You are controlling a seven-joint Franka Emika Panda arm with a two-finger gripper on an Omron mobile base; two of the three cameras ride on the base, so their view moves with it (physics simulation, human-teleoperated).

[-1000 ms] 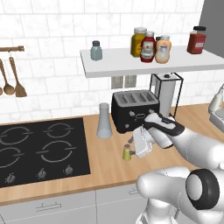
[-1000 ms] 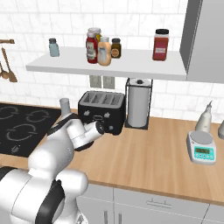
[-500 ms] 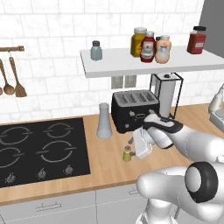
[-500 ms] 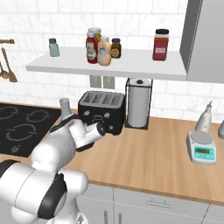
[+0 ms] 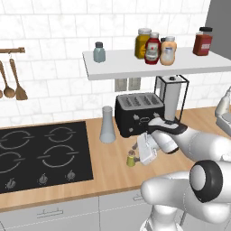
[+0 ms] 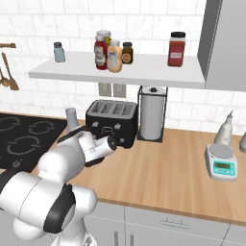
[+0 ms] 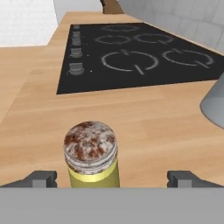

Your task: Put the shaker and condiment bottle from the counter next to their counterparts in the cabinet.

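Gripper (image 7: 112,177): jaws wide apart, empty — lowered since a second ago to bracket the shaker (image 7: 91,154).
Shaker: upright on the counter (image 5: 113,162), between the fingertips, ungripped.
Meaning: closing looks next.
Condiment bottle (image 5: 168,50): already on the shelf (image 5: 135,67).
Obstacles: toaster (image 5: 137,113), grey flask (image 5: 107,125) near — path apparently free.

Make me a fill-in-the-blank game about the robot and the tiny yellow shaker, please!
1. The gripper has its jaws ____ on either side of the shaker.
2. The shaker stands upright on the wooden ____, between the toaster and the black hob.
3. The orange-peach condiment bottle is up on the white shelf, right beside the ____ ketchup bottle.
4. The hob has ____ burner rings.

Missing words: open; counter; red; four
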